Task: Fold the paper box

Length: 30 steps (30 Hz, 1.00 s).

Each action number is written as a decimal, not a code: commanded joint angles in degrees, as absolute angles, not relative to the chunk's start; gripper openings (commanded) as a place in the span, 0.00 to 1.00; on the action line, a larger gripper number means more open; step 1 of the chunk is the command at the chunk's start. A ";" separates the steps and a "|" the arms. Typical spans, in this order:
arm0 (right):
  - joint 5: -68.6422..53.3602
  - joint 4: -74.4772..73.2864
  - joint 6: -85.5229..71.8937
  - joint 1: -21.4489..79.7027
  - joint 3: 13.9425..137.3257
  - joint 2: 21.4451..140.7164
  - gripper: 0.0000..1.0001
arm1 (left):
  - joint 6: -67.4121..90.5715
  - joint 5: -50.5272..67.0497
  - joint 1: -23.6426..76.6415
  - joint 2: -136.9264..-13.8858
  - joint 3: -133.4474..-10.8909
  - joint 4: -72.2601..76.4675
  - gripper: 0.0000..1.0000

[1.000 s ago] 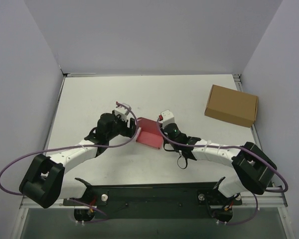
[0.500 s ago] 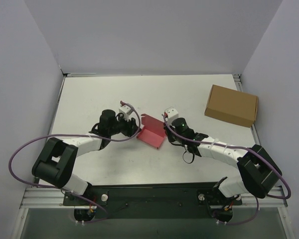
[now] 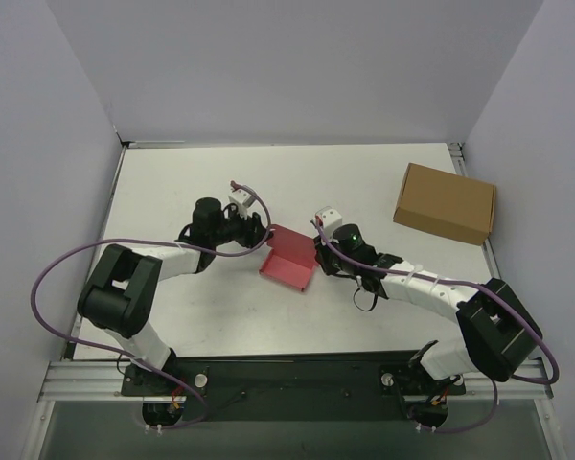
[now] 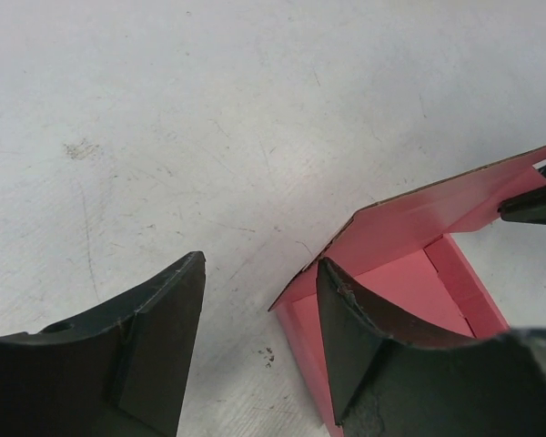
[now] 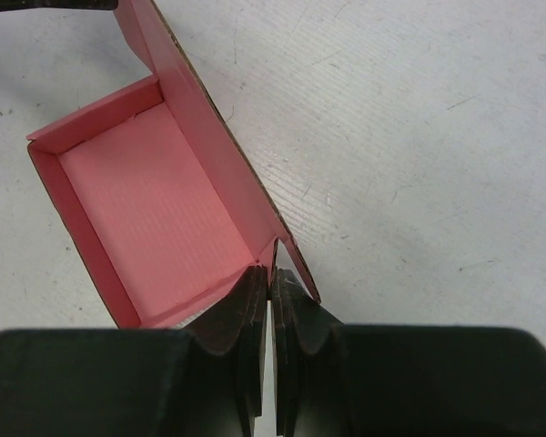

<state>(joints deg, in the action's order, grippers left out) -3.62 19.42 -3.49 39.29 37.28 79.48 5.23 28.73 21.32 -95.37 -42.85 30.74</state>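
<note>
The worktop [image 3: 172, 192] is white and flat, with little grey marks and thin scratches on it. Three plain walls stand around it: a back wall [image 3: 287, 67], a left wall [image 3: 38, 192] and a right wall [image 3: 546, 115]. They are pale grey-purple. The light is soft and even.

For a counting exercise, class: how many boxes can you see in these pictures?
2: the pink paper box in the middle; the brown cardboard box at the far right. None looks hidden.
</note>
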 commanded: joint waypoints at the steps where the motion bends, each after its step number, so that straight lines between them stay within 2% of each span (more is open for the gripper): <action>1: -4.92 16.61 -2.29 38.50 39.37 79.19 0.00 | 5.10 34.01 21.27 -95.89 -44.74 35.15 0.61; 5: -4.83 16.26 -2.11 38.15 39.55 79.37 0.00 | 5.62 36.64 21.45 -96.76 -44.82 35.94 0.59; 11: -5.01 16.17 -2.20 37.88 40.08 79.72 0.00 | 6.06 38.14 21.97 -97.82 -45.00 36.21 0.48; 18: -3.61 16.00 -2.11 37.88 40.43 79.80 0.00 | 6.06 37.36 22.85 -97.12 -44.12 36.38 0.20; 21: -1.07 16.00 -2.72 38.14 40.52 79.80 0.00 | 5.98 35.78 24.08 -96.51 -44.03 35.95 0.02; 22: 2.25 16.08 -3.07 38.58 40.87 79.80 0.00 | 5.37 34.90 24.69 -96.24 -44.21 34.82 0.00; 26: 15.17 16.52 -4.04 41.57 42.09 80.33 0.00 | 4.04 24.64 28.82 -92.91 -43.77 32.79 0.00; 30: 29.15 18.28 -7.02 45.34 44.73 82.96 0.00 | 3.69 6.82 36.10 -90.35 -43.15 33.05 0.00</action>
